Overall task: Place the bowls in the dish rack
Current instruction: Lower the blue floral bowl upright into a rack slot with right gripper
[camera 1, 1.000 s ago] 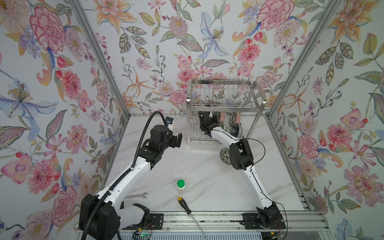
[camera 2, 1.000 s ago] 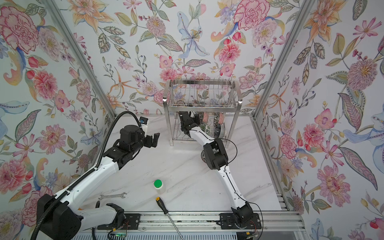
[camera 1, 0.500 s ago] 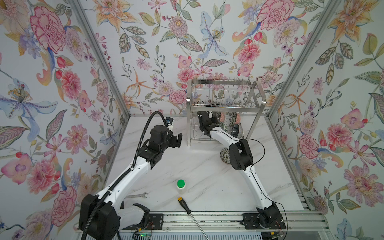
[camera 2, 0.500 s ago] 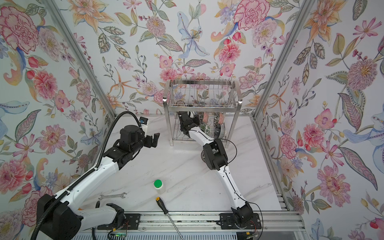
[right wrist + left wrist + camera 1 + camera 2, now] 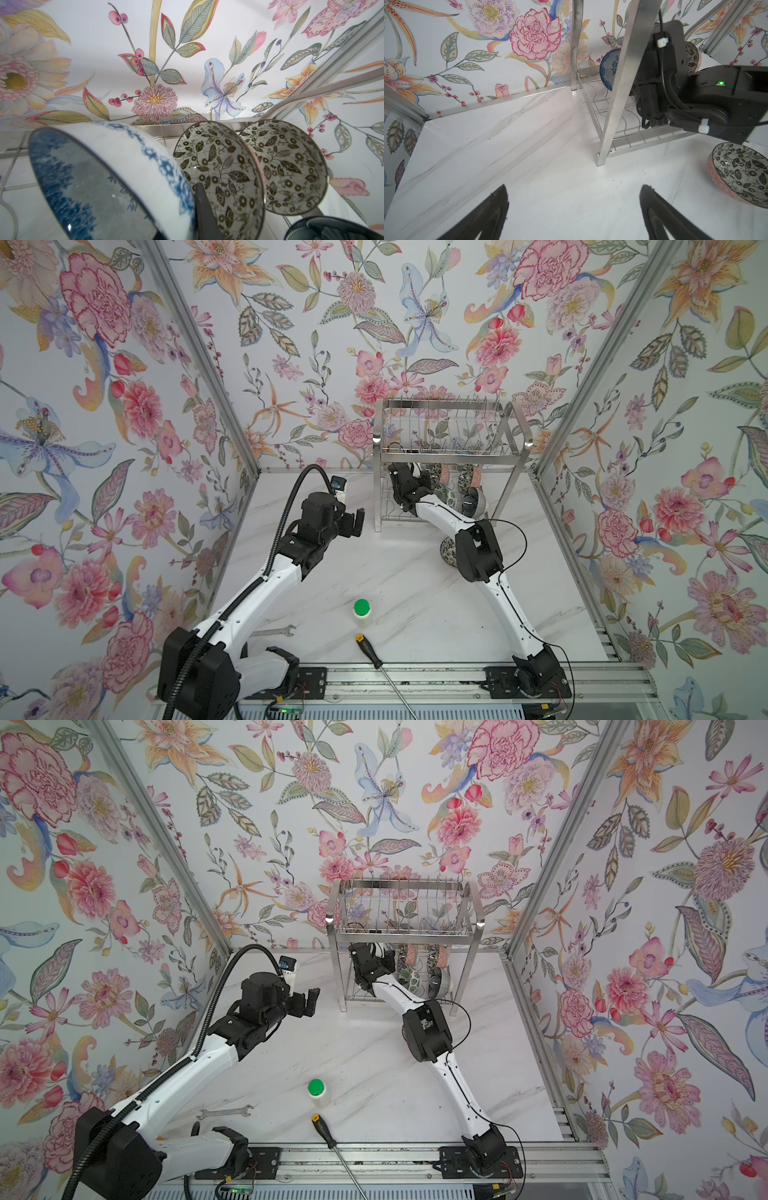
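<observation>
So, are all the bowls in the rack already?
No, one black-and-white bowl sits on the table outside the dish rack, near its front leg.

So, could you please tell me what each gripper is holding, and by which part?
The right gripper pinches the blue floral bowl by its rim, low in the dish rack. The left gripper is open, holding nothing.

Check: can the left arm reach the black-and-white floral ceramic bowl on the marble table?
Probably yes: the open left gripper has bare table between it and the bowl. The right arm's black elbow hangs close over the bowl, so clearance looks tight.
</observation>
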Available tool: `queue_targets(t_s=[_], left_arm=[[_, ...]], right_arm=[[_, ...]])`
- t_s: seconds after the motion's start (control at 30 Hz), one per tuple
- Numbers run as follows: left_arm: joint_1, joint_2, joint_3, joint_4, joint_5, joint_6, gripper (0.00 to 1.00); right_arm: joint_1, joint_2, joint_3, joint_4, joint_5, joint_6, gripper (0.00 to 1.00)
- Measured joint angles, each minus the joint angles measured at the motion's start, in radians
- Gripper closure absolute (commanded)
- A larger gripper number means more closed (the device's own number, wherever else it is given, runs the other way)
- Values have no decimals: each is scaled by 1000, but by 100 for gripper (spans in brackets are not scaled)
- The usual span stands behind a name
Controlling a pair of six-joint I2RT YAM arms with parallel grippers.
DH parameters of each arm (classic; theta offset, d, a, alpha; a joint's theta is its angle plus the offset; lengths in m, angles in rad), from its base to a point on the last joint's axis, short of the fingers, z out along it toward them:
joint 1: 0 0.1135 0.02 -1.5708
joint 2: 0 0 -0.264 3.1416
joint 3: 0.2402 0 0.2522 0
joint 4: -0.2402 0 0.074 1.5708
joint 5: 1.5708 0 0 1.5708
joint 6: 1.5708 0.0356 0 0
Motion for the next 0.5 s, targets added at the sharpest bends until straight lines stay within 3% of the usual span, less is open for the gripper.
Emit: queue_targets(t_s=[0.27, 0.5], left_arm=[[0, -30, -39, 15, 11, -11, 1], [0, -50, -56, 32, 12, -11, 1]], right_arm=[[10, 87, 143, -2, 87, -29, 100], [11, 103, 148, 5, 98, -62, 100]])
